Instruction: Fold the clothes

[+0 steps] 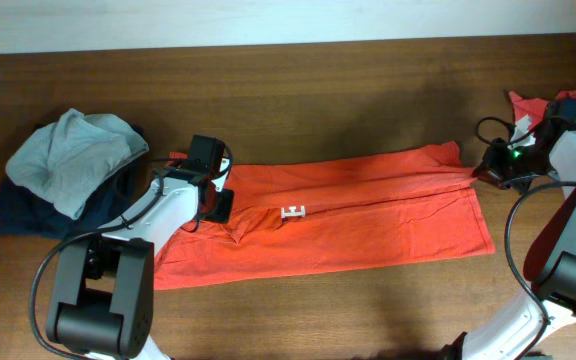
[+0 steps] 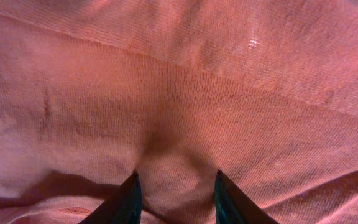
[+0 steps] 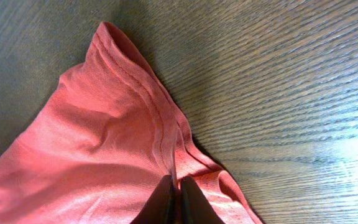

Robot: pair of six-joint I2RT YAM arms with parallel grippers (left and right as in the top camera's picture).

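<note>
An orange-red T-shirt (image 1: 348, 215) lies spread in a long folded strip across the middle of the table, with a small white print (image 1: 294, 212) showing near its centre. My left gripper (image 1: 220, 206) sits at the shirt's left end. In the left wrist view the cloth (image 2: 179, 124) lies nearly flat between the left gripper's (image 2: 176, 182) open fingers. My right gripper (image 1: 484, 172) is at the shirt's far right corner. In the right wrist view, the right gripper (image 3: 178, 182) is shut on the stitched hem (image 3: 160, 118).
A pile of grey and navy clothes (image 1: 68, 165) lies at the left of the table. More orange-red cloth (image 1: 528, 100) shows at the far right edge behind my right arm. Bare wood (image 3: 291, 93) lies beside the gripped corner.
</note>
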